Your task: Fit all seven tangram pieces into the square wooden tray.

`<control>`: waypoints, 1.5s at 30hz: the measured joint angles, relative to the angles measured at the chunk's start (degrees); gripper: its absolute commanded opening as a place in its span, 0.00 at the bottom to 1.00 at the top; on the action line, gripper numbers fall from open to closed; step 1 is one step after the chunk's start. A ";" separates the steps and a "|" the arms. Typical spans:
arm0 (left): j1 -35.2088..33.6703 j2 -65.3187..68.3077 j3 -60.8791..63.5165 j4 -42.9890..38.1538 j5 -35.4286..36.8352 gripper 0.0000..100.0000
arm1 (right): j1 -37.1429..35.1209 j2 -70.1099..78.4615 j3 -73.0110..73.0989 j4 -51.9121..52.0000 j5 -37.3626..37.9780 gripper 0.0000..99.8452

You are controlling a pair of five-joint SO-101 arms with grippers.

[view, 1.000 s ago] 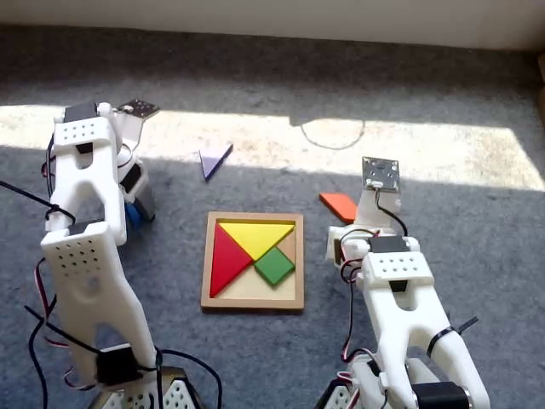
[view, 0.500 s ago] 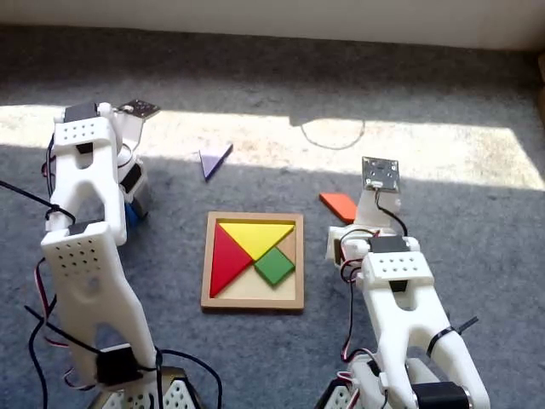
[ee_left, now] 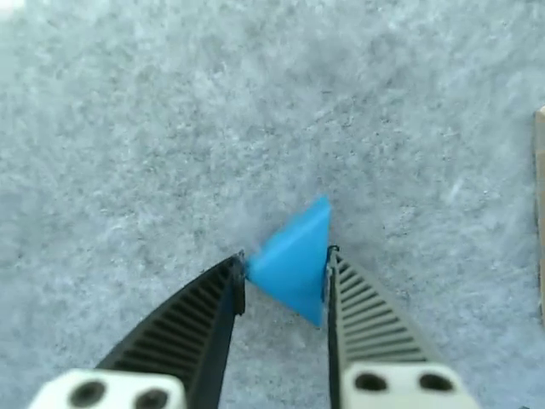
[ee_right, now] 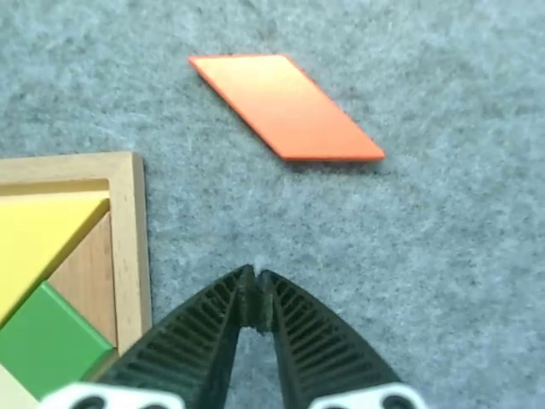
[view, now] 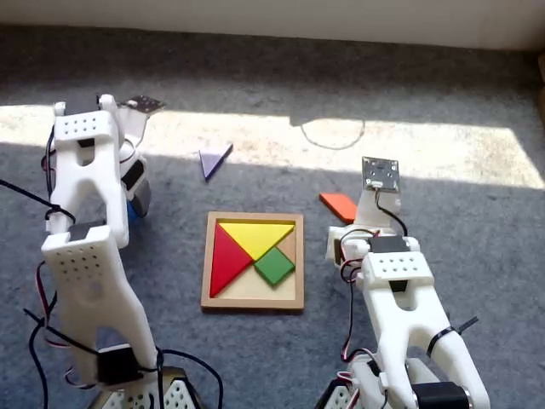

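In the middle of the grey carpet (view: 443, 221) lies the square wooden tray (view: 252, 303), flat, between the two arms. Four pieces sit in it: a large yellow triangle (view: 255, 234) along the far edge with its point toward the centre, a large red triangle (view: 226, 260) along the left edge, a green square (view: 274, 265) set on its corner, touching both triangles at the centre, and a small wood-coloured triangle at the right edge. The bare wood of the tray floor shows along the near edge.

Out on the carpet to the left of the tray, well apart from it, is the blue triangle (ee_left: 294, 262). The left hand (ee_left: 285, 258) pinches it, one finger against each side, with one corner of the piece pointing out beyond the fingertips. Whether the piece rests on the carpet or is raised off it cannot be told.

Just beside the tray's far right corner lies the orange parallelogram (ee_right: 285, 106), flat on the carpet. The right hand (ee_right: 258, 285) hangs over the carpet near the tray's right rim, short of the parallelogram, with its fingertips pressed together and nothing between them.

Beyond the tray's far left corner, a small purple triangle (view: 214, 159) lies at the edge of a band of sunlight (view: 443, 153). A thin loop of cable (view: 332, 134) lies farther off in that same light.
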 measured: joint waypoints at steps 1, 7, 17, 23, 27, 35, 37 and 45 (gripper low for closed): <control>0.09 -0.97 0.00 0.35 0.00 0.10 | 0.00 0.00 0.00 0.00 0.00 0.01; 1.05 -9.23 4.66 0.88 0.00 0.10 | 0.70 -0.26 0.00 0.00 0.00 0.01; 15.56 -37.27 28.04 0.79 0.00 0.10 | 7.82 -0.62 0.00 0.00 0.00 0.01; 26.81 -47.91 45.19 -8.44 0.00 0.10 | 11.08 -0.62 0.00 0.00 0.00 0.01; 32.09 -48.35 53.54 -15.47 0.00 0.10 | 13.45 -0.62 0.00 0.00 -1.32 0.01; 39.38 -44.48 58.29 -22.68 -3.96 0.10 | 18.29 -0.62 0.00 0.00 -6.51 0.01; 41.05 -42.73 58.29 -22.95 -4.66 0.10 | 19.08 -0.62 0.00 0.00 -6.77 0.01; 43.43 -38.07 58.29 -26.02 -8.09 0.10 | 19.08 -0.62 0.00 0.00 -6.86 0.01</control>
